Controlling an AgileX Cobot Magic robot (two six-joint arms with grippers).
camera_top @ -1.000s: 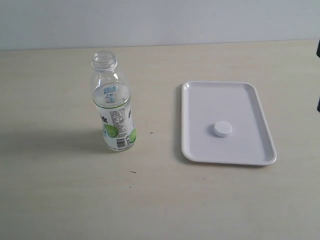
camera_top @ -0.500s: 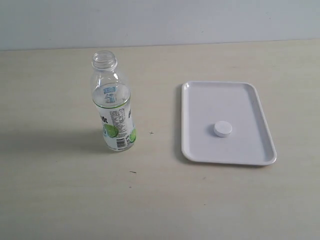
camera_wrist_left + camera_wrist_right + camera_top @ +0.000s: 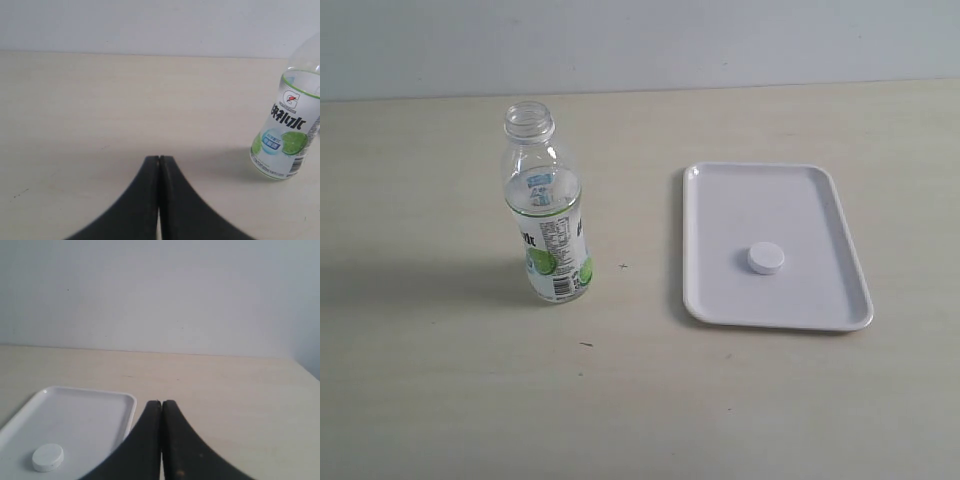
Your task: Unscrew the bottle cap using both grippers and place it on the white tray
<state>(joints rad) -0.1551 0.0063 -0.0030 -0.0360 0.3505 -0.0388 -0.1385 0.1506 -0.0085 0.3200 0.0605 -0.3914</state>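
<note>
Two grippers were logged from their wrist views. The left gripper (image 3: 159, 159) was seen with its jaws pressed shut, tip against tip, well above the table (image 3: 440, 400). The right gripper (image 3: 161, 403) was found clenched in the same way, well clear of the white tray (image 3: 720, 200). The bottle cap (image 3: 766, 258) was noted lying flat on the white tray, toward its near end and apart from the rim. The bottle (image 3: 548, 215) was recorded upright on the table, well apart from the white tray on its left in the exterior view. Its threaded neck was open and its lime label was turned partly away. The bottle was touched by neither gripper.
</note>
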